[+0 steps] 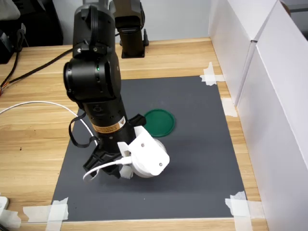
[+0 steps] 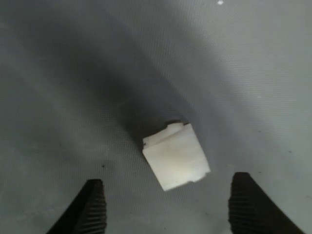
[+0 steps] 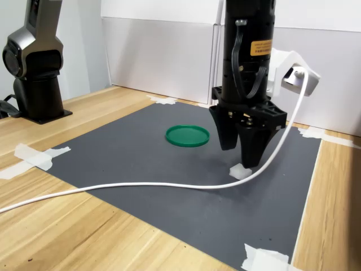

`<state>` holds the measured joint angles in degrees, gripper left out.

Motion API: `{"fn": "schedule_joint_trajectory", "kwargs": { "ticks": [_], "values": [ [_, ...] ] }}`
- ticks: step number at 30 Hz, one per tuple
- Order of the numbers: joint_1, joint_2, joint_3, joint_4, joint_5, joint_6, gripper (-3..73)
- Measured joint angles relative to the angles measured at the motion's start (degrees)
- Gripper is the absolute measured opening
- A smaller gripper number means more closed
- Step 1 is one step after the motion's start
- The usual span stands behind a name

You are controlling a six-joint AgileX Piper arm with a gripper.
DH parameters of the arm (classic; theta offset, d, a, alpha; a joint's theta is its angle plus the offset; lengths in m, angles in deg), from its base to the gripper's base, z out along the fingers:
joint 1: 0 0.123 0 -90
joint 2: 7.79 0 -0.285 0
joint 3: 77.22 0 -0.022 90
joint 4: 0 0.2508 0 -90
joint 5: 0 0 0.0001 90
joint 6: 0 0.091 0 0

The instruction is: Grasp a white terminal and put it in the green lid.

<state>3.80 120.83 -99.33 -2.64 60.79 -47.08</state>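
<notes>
We hold the gripper (image 2: 168, 204) spread wide over the white terminal (image 2: 176, 156) (center of the wrist view), ready to straddle it. The green lid (image 3: 187, 135) waits nearby, mid-frame in the second exterior view.

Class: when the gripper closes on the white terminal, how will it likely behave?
The white terminal looks blocky and rigid, so it probably won't deform. It lies skewed between the open fingers, so it may twist as they close. Being tiny, it is likely light.

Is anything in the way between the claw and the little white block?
Nothing visible. In the wrist view the white terminal lies on the bare mat between the open gripper fingers, with no other object between them.
</notes>
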Motion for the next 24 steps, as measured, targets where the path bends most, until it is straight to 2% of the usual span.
{"fn": "schedule_joint_trajectory", "kwargs": {
  "ticks": [8,24],
  "values": [
    [0.0,1.92,-0.06,-1.34,-1.82,1.59,62.2],
    [0.0,2.62,-0.11,-0.39,-2.48,1.92,62.2]
  ]
}}
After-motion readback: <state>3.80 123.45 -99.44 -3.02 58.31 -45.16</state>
